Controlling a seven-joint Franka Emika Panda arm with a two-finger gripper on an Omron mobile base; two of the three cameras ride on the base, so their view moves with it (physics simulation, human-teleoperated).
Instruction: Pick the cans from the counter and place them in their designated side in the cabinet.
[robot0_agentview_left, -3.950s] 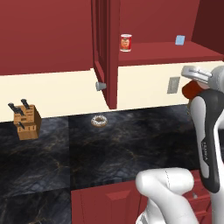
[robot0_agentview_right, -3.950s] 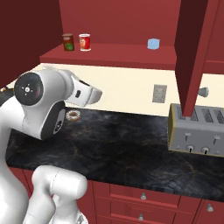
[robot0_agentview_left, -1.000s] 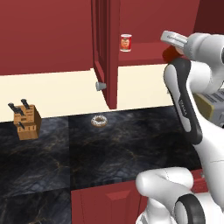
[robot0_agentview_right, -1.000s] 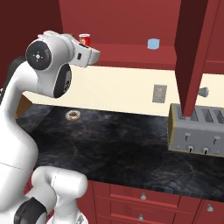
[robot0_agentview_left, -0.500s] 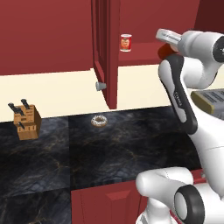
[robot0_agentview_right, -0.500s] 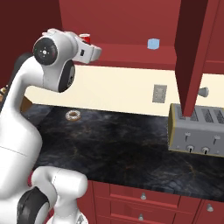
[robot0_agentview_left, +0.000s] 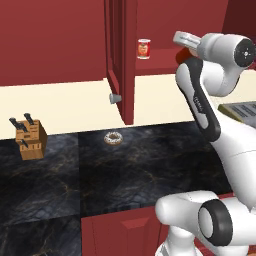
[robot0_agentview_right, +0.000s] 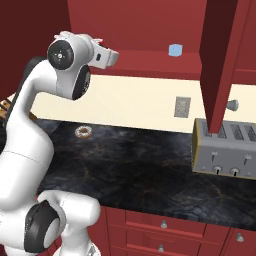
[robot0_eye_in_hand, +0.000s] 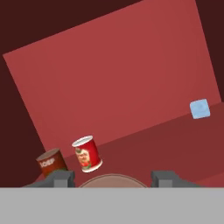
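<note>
Non-task items. Wooden knife block (robot0_agentview_left: 29, 139) at nine o'clock in the left base view; sprinkled doughnut (robot0_agentview_left: 113, 137) near centre, also at (robot0_agentview_right: 83, 131). Steel toaster (robot0_agentview_right: 226, 147) at three o'clock beneath a grey wall outlet (robot0_agentview_right: 182, 106). Small light-blue box (robot0_agentview_right: 175, 50) at twelve o'clock.

Red can (robot0_eye_in_hand: 87, 153) — maroon can (robot0_eye_in_hand: 51, 162)

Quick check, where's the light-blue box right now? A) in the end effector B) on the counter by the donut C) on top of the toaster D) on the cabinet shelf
D: the light-blue box sits on the red cabinet shelf, well apart from the red can seen on the same shelf in the hand view.
</note>
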